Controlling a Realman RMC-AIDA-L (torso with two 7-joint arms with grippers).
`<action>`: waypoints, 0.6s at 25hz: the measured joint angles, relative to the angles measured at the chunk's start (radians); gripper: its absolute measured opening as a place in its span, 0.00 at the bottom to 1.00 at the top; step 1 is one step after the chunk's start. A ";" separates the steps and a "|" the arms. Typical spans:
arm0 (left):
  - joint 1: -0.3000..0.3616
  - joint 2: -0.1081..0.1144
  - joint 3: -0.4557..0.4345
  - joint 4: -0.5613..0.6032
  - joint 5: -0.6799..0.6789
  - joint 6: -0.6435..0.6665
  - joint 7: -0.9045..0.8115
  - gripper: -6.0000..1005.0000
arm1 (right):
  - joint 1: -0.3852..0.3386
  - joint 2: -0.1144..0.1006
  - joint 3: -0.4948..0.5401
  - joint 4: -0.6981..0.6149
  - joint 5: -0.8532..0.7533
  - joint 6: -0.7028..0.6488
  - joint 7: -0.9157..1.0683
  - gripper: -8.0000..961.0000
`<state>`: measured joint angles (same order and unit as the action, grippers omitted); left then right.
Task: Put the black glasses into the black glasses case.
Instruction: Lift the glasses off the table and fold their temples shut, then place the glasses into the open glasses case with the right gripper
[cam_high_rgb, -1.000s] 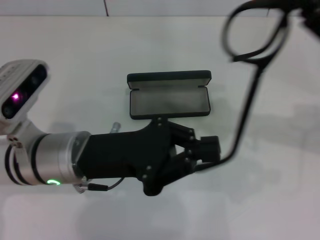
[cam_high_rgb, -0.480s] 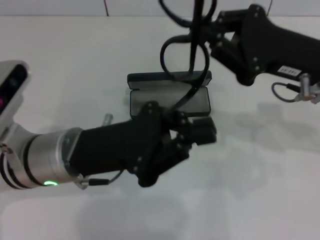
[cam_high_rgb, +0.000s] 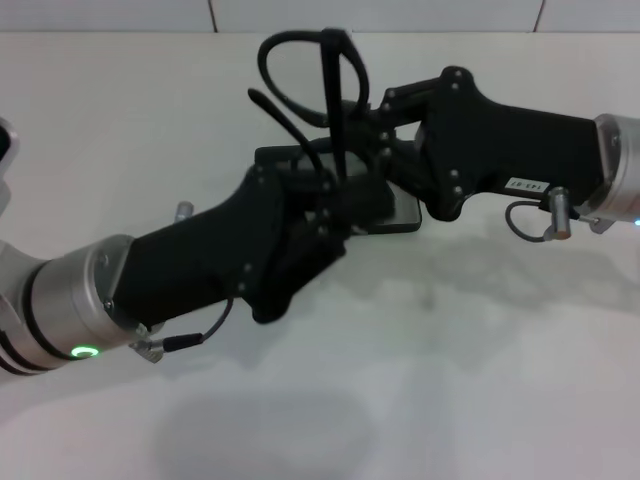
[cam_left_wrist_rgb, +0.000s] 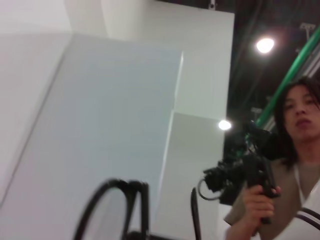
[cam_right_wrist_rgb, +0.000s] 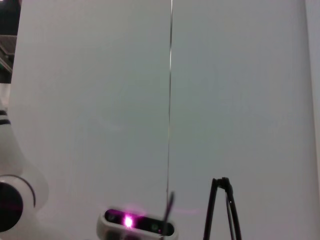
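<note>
White tabletop fills the head view, with a pale wall behind its far edge. Held up above it, the black glasses stand roughly on end, lenses uppermost, over the middle of the table. Directly beneath them lies the black glasses case, lid open, mostly hidden by both grippers; only its far rim and right corner show. The left gripper reaches in from the left, its fingers closed around the lower part of the frame or a temple arm, right over the case. The right gripper comes in from the right and meets the glasses at the frame beside the lenses; its fingers are pinching the frame. The two grippers sit very near each other, both above the case. Left wrist view shows a lens rim from below, and beyond it a person holding a camera.
</note>
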<state>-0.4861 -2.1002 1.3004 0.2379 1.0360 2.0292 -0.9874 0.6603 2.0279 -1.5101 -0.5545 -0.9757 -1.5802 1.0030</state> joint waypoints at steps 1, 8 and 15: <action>0.000 0.000 0.000 -0.010 -0.013 -0.001 0.000 0.06 | 0.001 0.000 -0.006 0.000 0.000 0.001 0.000 0.06; 0.001 0.002 -0.002 -0.048 -0.064 -0.015 -0.004 0.06 | 0.009 0.000 -0.049 -0.002 0.002 0.013 0.000 0.06; 0.001 0.002 0.005 -0.049 -0.062 -0.017 -0.007 0.06 | 0.009 0.000 -0.056 -0.002 0.004 0.031 0.000 0.06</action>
<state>-0.4847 -2.0984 1.3051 0.1887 0.9741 2.0125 -0.9942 0.6693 2.0280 -1.5659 -0.5570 -0.9717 -1.5488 1.0035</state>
